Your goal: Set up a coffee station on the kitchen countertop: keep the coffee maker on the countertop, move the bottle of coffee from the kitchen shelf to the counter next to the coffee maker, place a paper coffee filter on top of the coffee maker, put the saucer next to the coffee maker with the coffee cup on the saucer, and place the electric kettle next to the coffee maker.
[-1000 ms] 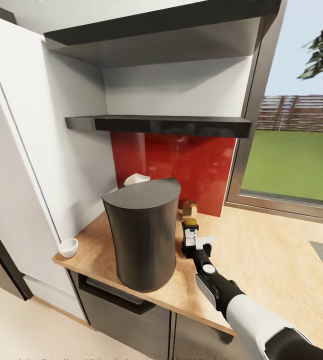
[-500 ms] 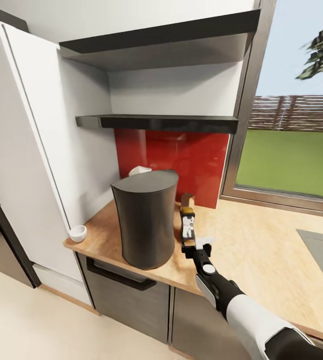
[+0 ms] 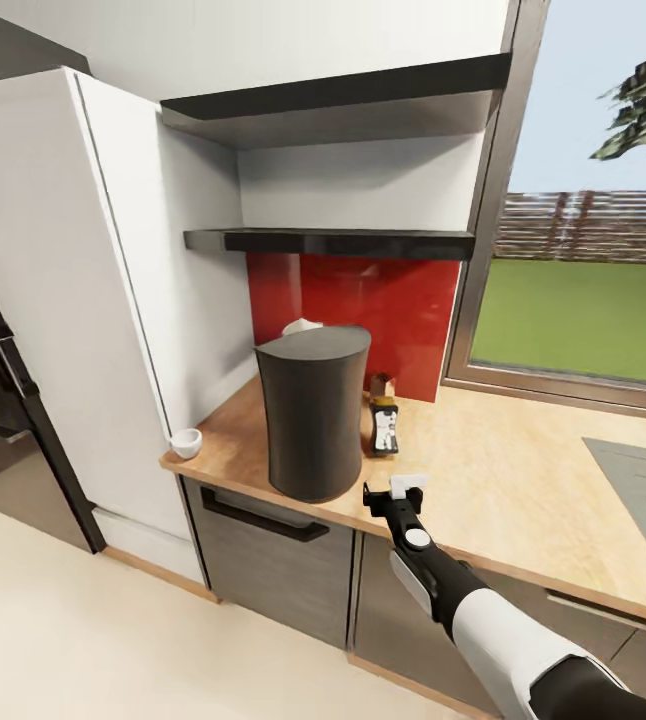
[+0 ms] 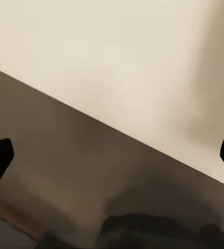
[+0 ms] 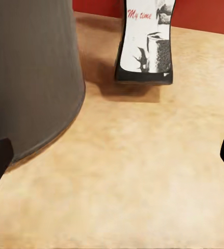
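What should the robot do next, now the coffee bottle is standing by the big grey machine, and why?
Probably draw the right gripper further back and turn toward the coffee cup. The bottle of coffee stands upright on the countertop beside the coffee maker, the jaws are open and empty, and the cup sits without a saucer under it.

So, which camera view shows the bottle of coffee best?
The head view: the whole bottle of coffee stands upright on the countertop beside the coffee maker. The right wrist view shows its label closer, but cuts off the top. The left wrist view looks elsewhere.
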Motion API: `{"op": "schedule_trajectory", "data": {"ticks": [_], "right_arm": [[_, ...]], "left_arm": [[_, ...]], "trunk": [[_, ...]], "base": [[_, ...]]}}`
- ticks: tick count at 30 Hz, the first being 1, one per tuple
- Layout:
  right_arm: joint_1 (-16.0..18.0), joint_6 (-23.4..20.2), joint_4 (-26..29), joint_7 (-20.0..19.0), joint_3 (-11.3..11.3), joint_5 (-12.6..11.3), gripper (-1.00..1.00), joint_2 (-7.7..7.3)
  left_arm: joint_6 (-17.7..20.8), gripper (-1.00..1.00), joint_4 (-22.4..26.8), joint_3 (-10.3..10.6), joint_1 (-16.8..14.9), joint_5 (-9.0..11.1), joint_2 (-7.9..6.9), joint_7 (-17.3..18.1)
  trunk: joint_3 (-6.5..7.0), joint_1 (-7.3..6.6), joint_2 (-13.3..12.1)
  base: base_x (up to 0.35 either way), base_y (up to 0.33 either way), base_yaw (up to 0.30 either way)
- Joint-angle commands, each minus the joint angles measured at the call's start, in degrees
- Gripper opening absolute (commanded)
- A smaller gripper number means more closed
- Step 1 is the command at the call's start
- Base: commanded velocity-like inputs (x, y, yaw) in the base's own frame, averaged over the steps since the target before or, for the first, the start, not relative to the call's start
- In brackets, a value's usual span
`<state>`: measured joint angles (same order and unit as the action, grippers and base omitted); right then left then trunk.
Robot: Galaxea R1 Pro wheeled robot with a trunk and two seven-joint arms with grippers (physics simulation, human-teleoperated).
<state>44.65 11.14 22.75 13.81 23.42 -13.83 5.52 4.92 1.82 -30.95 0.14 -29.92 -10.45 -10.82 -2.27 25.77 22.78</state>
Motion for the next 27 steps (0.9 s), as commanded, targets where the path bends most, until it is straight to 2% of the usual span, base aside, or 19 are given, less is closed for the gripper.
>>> {"op": "schedule_trajectory", "data": {"ticks": [1, 10, 14, 17, 23, 27], "right_arm": [[0.1, 0.3, -0.1, 0.3, 0.5, -0.6, 1.00, 0.00], [0.1, 0.3, -0.1, 0.4, 0.5, -0.6, 1.00, 0.22], [0.0, 0.4, -0.2, 0.5, 0.5, -0.6, 1.00, 0.88], [-0.4, 0.9, -0.2, 0.5, 0.5, -0.6, 1.00, 1.08], [-2.4, 1.3, -0.2, 0.5, 0.5, -0.6, 1.00, 2.70], [-4.2, 1.3, -0.2, 0.5, 0.5, -0.5, 1.00, 4.48]], "left_arm": [[0.2, 1.00, 0.6, -0.5, -0.1, -0.5, 0.05, 0.0], [-4.3, 1.00, 6.9, -0.8, -0.3, -0.2, 0.18, 0.1], [-9.7, 1.00, 7.6, -1.0, -0.3, -0.1, 0.25, 0.0], [-11.5, 1.00, 7.7, -1.0, -0.3, -0.1, 0.25, 0.0], [-12.7, 1.00, 7.8, -1.0, -0.3, -0.1, 0.25, 0.1], [-12.8, 1.00, 7.8, -1.0, -0.3, -0.1, 0.25, 0.2]], "trunk": [[-0.12, 0.01, 0.1], [-0.12, 0.01, 0.1], [-0.12, 0.01, 0.1], [-0.12, 0.01, 0.1], [-0.12, 0.01, 0.1], [-0.12, 0.01, 0.1]], "base": [[-0.271, 0.229, 0.000], [-0.268, 0.233, 0.000], [-0.256, 0.235, 0.000], [-0.230, 0.235, 0.000], [-0.121, 0.192, 0.000], [-0.014, 0.137, 0.000]]}}
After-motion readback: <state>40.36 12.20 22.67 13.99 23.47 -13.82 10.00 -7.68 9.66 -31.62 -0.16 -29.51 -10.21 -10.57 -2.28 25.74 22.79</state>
